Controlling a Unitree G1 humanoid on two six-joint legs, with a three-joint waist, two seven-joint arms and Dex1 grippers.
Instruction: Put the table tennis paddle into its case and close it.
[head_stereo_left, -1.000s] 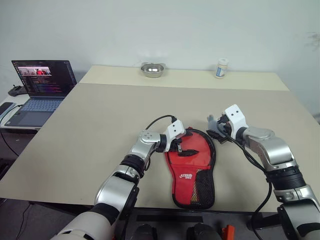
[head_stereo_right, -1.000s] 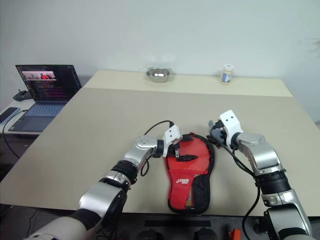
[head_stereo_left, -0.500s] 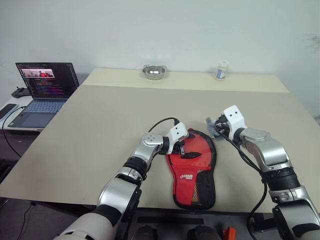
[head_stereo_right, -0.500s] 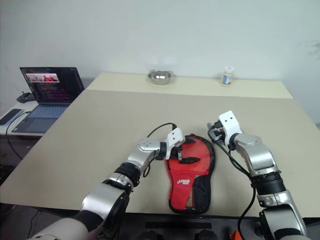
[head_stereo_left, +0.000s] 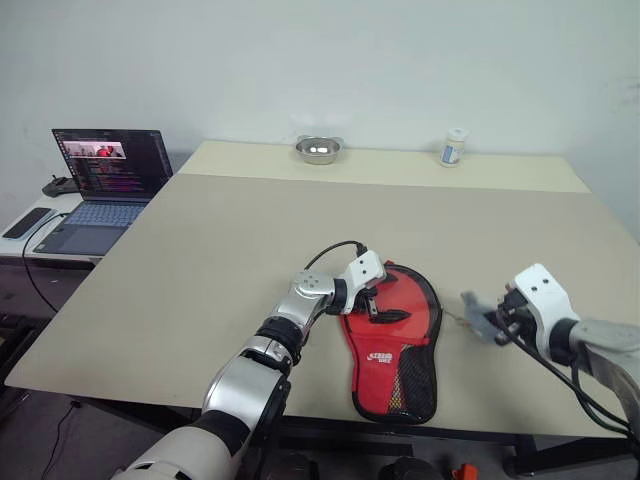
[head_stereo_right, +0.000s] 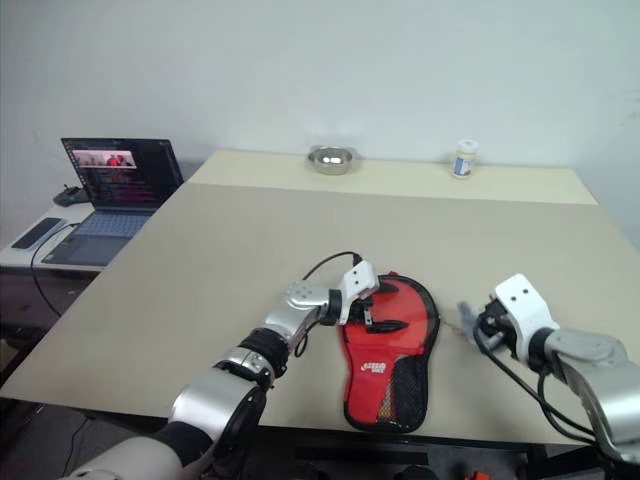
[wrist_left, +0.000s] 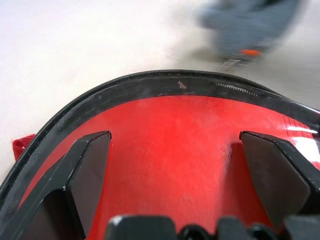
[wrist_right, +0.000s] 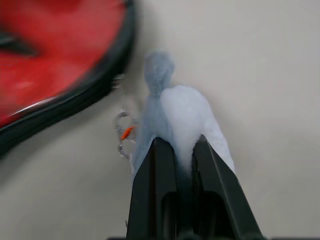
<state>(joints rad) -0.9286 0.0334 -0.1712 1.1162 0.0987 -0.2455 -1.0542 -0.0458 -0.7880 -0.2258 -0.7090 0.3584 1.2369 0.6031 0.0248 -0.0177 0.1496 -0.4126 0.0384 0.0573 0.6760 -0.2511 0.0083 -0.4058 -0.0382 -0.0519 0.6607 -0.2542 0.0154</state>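
The case (head_stereo_left: 395, 335) lies flat on the table, red side up, round end away from me and mesh end near the front edge. My left gripper (head_stereo_left: 378, 303) hovers open over the round end, and its black fingers (wrist_left: 87, 170) straddle the red fabric just inside the black rim. My right gripper (head_stereo_left: 490, 322) is to the right of the case, shut on a soft grey-blue tag (wrist_right: 185, 110). A small metal ring with an orange bit (wrist_right: 125, 134) hangs beside the tag. The table tennis paddle is hidden from view.
An open laptop (head_stereo_left: 100, 180) sits on a side desk at the far left. A metal bowl (head_stereo_left: 318, 149) and a small white bottle (head_stereo_left: 455, 147) stand at the table's (head_stereo_left: 220, 240) back edge. The case's mesh end lies close to the front edge.
My right gripper has shut on the grey-blue tag and drawn back toward the front right, away from the case's round end. The left gripper stays over the case. The camera view has shifted.
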